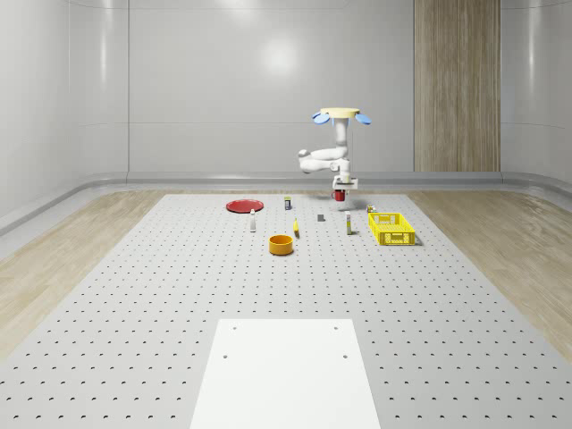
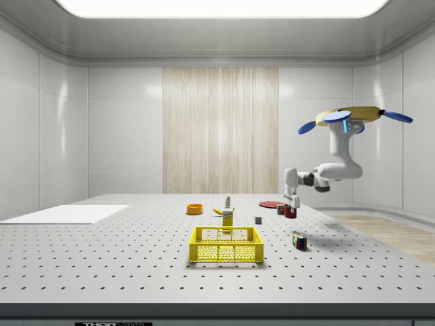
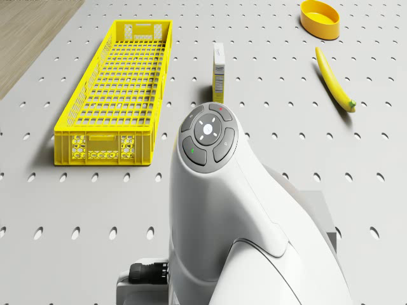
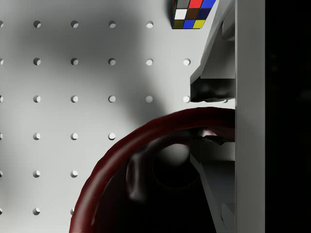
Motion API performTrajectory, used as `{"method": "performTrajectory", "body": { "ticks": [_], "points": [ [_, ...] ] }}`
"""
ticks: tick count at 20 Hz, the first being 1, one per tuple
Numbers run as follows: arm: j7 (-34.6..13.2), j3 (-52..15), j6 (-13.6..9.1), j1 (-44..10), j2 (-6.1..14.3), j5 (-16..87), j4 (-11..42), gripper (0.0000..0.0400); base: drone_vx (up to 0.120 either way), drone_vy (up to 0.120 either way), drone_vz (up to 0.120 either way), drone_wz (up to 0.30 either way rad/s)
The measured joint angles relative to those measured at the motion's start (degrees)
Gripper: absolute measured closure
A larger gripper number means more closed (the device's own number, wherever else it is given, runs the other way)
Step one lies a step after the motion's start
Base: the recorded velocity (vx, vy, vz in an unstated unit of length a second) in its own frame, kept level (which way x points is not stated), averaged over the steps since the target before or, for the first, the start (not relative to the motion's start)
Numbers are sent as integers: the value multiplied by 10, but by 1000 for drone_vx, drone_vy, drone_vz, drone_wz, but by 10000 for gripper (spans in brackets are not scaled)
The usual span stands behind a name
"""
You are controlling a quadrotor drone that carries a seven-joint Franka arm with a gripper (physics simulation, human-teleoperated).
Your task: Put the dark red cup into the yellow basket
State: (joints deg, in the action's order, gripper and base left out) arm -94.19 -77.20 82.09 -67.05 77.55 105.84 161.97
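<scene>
A: Where do we find the cup?

B: We see it clamped in the claw, one finger outside the rim and one inside, lifted off the counter. In the wrist view the cup has nothing in it but that finger.

A: And the drone?

B: It hovers above the counter's far part, the arm bent down beneath it. In the side view the cup hangs well to the right of the basket.

A: What do we see in the basket?

B: In the drone view the basket holds nothing. A small carton stands just beside it, a banana lies further off, and the orange bowl looks bare inside. A colour cube lies on the counter near the cup.
</scene>
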Motion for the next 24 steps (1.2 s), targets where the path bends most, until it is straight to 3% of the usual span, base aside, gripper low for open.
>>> {"method": "performTrajectory", "body": {
  "ticks": [6, 24],
  "points": [
    [-4, -6, 9, -3, 11, -9, 0, 301, 120, 120, 107, 0],
    [-11, -12, 37, -11, 43, -24, -2, 301, 120, 120, 0, 0]
  ]
}}
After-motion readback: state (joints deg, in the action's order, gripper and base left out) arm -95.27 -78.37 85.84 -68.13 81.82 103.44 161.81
